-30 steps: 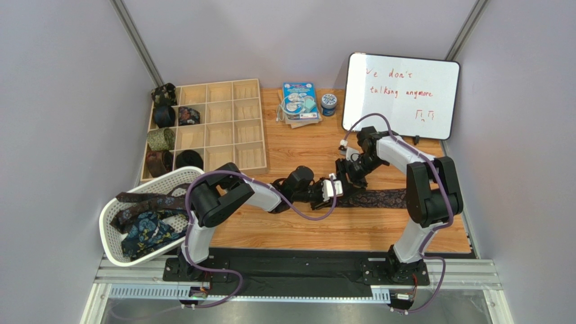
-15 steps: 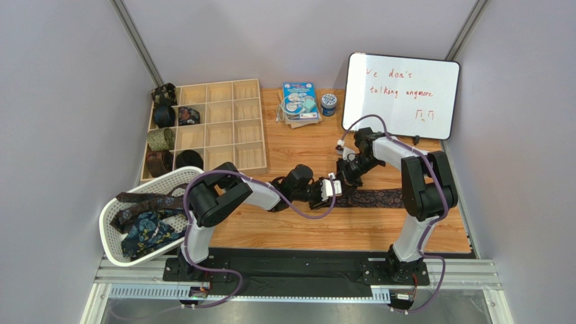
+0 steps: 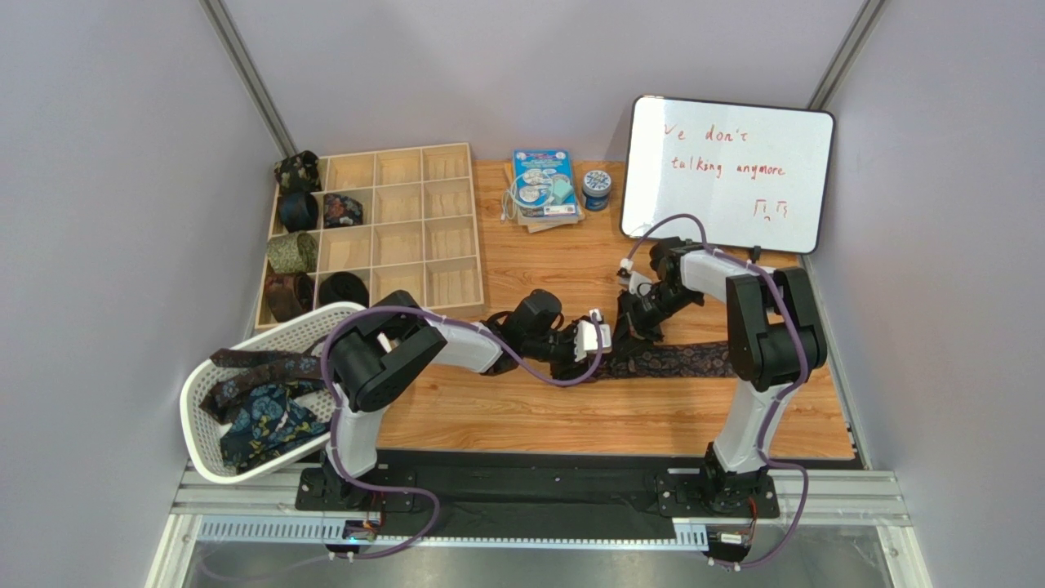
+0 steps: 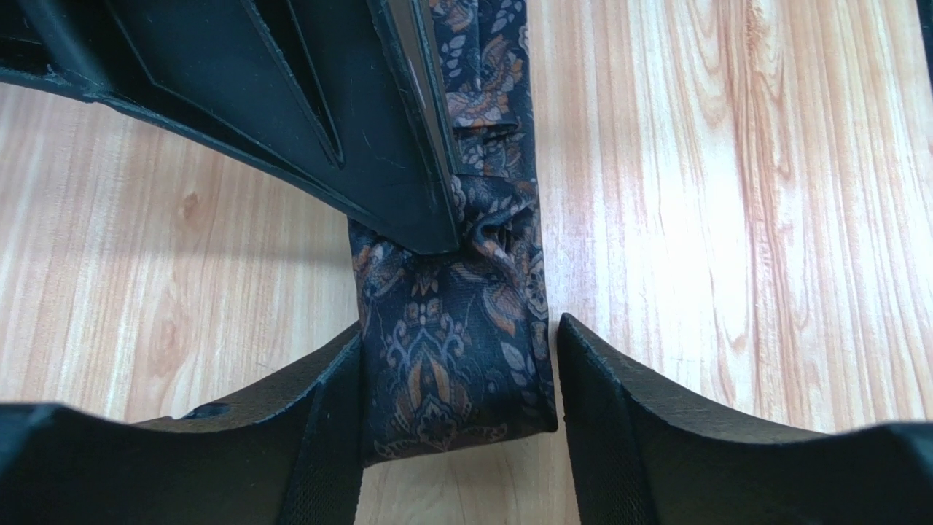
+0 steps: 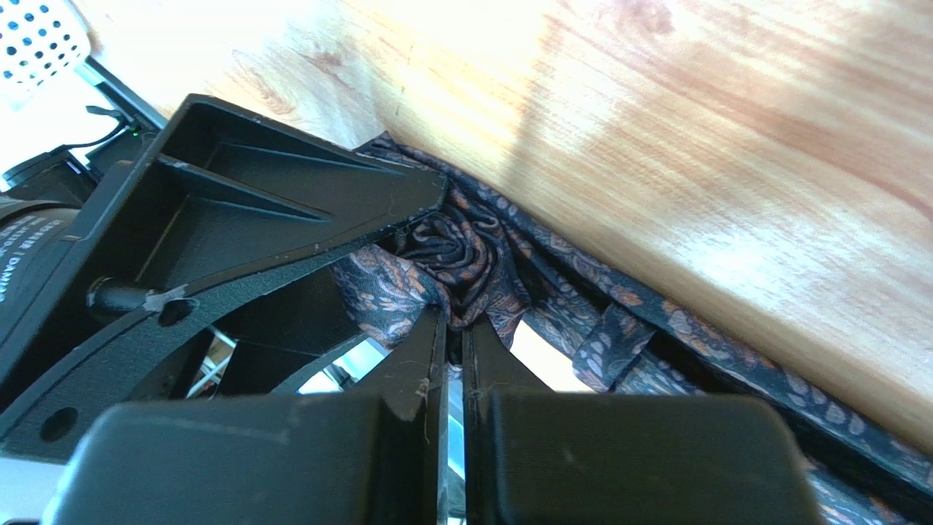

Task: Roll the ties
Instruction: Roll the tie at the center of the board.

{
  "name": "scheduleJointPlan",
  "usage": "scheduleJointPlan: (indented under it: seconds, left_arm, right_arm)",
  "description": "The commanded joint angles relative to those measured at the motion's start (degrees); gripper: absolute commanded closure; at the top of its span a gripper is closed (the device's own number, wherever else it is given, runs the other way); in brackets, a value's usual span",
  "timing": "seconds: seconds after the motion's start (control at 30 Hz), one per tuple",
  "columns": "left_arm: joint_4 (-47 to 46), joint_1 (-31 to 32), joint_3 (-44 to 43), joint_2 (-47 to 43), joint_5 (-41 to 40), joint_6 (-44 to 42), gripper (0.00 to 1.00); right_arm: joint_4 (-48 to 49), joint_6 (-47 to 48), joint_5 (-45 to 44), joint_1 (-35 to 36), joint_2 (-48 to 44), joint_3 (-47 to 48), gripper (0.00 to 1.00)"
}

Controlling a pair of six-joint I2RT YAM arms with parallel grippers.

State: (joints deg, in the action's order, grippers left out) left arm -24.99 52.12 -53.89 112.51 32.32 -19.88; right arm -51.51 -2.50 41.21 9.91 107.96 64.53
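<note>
One tie [image 3: 687, 359] on wooden tabletop [image 3: 552, 417], grey walls [image 3: 111, 184].

White, black-framed rectangular whiteboard [image 3: 726, 172] is carrying red handwritten words reading "We don't talking anymore" above two small red marks; blue-and-white printed card packet [image 3: 543, 184] is showing lettering too small to read.

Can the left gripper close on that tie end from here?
Probably yes: the open left gripper straddles the end of the paisley tie, and the right gripper pinches fabric just beyond, not between its fingers.
</note>
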Motion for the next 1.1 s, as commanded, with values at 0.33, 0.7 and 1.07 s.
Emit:
scheduleJointPlan:
  seconds: [0.33,0.7,1.07]
  left_arm:
    - [2.85,-1.05,1.41,-4.22,0.39,5.89,0.27]
    - [-1.02,-1.49,1.77,-5.37,-1.64,9.59,0.25]
    - [-12.0,-1.49,5.9,-4.85,-1.9,16.09,0.17]
  right_arm:
    - [4.66,2.24,-15.1,-1.91,1.99,-0.81,1.0]
    - [4.14,1.01,-21.52,-1.39,1.9,-0.2,1.0]
    - [5.45,-5.48,-19.51,4.15,4.62,0.59,1.0]
